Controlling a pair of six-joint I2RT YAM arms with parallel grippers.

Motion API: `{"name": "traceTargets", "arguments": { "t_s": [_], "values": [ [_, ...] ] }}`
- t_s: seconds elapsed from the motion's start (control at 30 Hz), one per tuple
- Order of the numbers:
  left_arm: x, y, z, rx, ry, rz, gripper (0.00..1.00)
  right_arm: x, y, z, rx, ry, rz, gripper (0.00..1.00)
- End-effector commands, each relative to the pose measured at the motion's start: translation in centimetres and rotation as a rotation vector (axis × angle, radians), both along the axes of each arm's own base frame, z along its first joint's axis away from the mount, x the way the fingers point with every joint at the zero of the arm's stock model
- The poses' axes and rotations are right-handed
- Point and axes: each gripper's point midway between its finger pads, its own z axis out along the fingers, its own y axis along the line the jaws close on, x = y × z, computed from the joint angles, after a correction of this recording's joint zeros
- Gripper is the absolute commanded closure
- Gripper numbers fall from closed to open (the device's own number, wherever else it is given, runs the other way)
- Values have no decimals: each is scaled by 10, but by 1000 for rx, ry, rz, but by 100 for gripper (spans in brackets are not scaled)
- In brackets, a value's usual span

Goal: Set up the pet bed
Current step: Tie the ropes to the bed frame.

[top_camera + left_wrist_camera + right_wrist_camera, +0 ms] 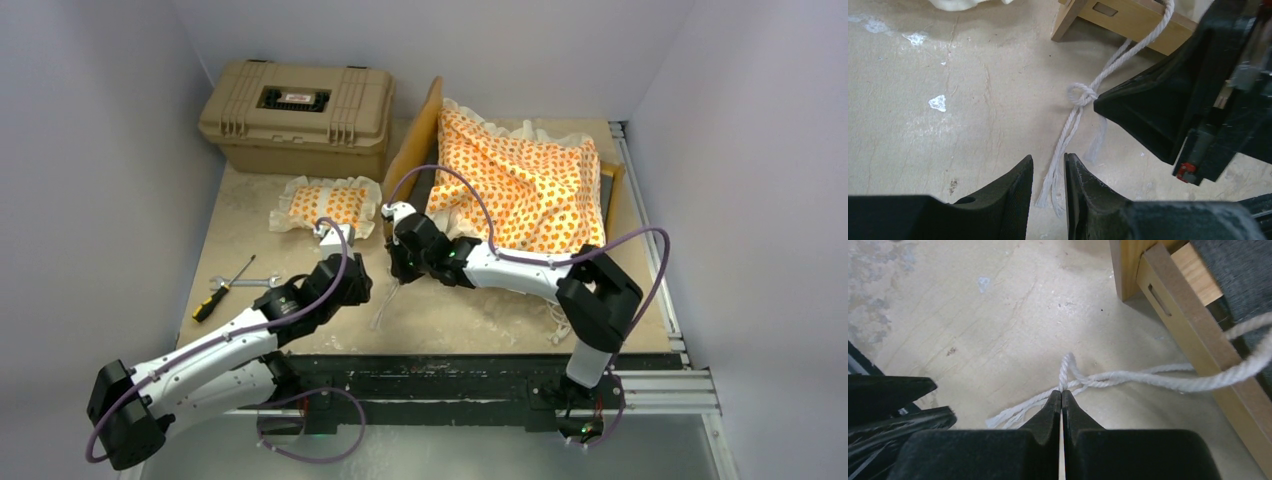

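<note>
- Altogether one pet bed in three parts: one light-wood frame [421, 130], one mattress cushion [520, 180], one small pillow [330, 205].
- Besides these, one tan hard case [295, 115], one screwdriver [222, 293], one wrench [248, 283] and one white cord [1080, 95], all on the bench [250, 215].
- Frame at the far right of the bench, just beside the case, with the cushion heaped rumpled over it; pillow apart on the bench to the left, in front of the case.
- Frame largely hidden: only the headboard edge and a right rail from above, plus a leg, a slotted rail and some grey base in the wrist views.
- Cord twisted, knotted once, frayed at its loose ends; far end cut off near the frame.
- Cushion and pillow in white fabric with orange print and ruffled white edges; case of ribbed plastic; bench top pale and scuffed.
- On the left gripper [1048, 160], jaws slightly spread, cord ends lying on the bench below, not held.
- On the right gripper [1061, 395], jaws pressed together, tips at the knot; hard to tell whether a strand is caught.
</note>
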Motion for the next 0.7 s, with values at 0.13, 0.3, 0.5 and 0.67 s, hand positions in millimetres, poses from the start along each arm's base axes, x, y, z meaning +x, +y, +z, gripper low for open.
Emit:
{"name": "traceTargets", "arguments": {
  "t_s": [0.13, 0.3, 0.5, 0.67],
  "values": [
    [5, 1, -5, -3, -6, 40, 71, 32, 6, -5, 0, -55, -165, 100],
    [6, -1, -8, 3, 2, 37, 71, 44, -1, -5, -17, -102, -222, 100],
    [6, -3, -15, 13, 19, 33, 71, 56, -1, 2, -12, -147, -268, 100],
    [8, -6, -15, 9, 18, 31, 71, 58, 3, 23, 31, -167, -269, 100]
  ]
}}
